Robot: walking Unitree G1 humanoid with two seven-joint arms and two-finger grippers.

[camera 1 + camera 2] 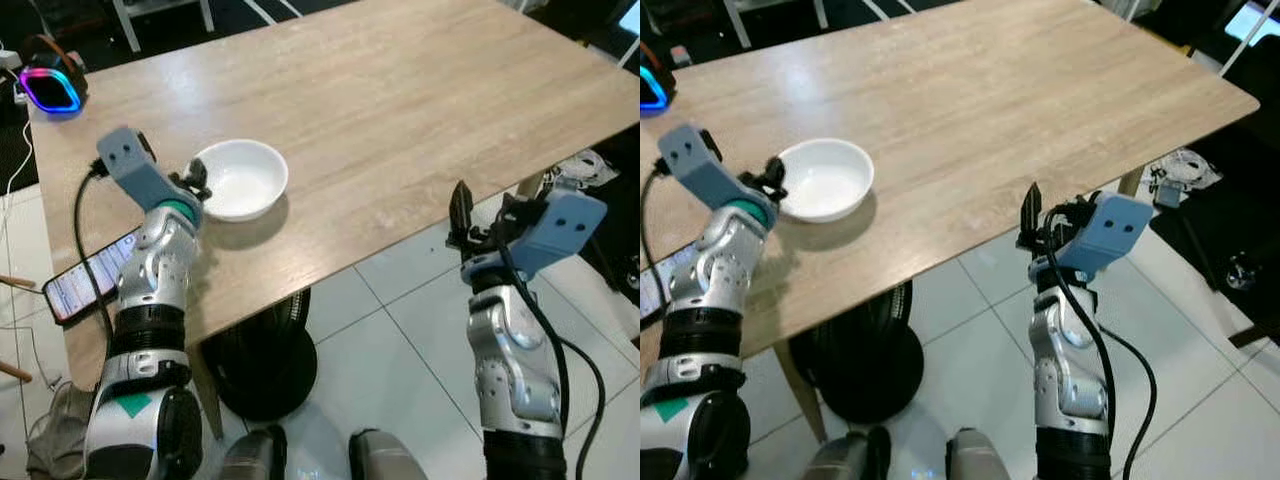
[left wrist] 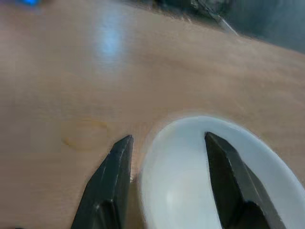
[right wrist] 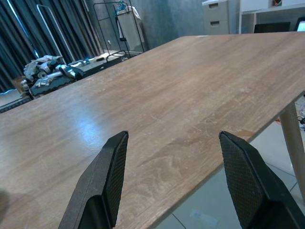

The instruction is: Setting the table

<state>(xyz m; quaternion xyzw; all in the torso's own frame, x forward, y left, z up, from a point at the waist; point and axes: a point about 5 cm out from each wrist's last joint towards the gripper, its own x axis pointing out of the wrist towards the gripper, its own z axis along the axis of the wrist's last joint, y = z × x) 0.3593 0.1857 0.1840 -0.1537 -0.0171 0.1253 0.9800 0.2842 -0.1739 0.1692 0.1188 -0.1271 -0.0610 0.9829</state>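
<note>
A white empty bowl [image 1: 240, 178] stands on the light wooden table [image 1: 420, 100] near its front left part. My left gripper [image 1: 197, 180] is at the bowl's left rim, open. In the left wrist view its fingers straddle the rim of the bowl [image 2: 214, 181], one outside on the wood and one over the inside, the left gripper [image 2: 168, 137] not closed on it. My right gripper [image 1: 480, 212] hangs open just off the table's front edge, above the tiled floor, with nothing between its fingers [image 3: 114, 167]; it faces the bare tabletop [image 3: 181, 105].
A phone [image 1: 90, 280] with a lit screen lies at the table's left front corner, with a black cable beside my left arm. A device with a glowing blue-pink ring [image 1: 52, 88] sits at the far left. A round black base [image 1: 265, 365] stands under the table.
</note>
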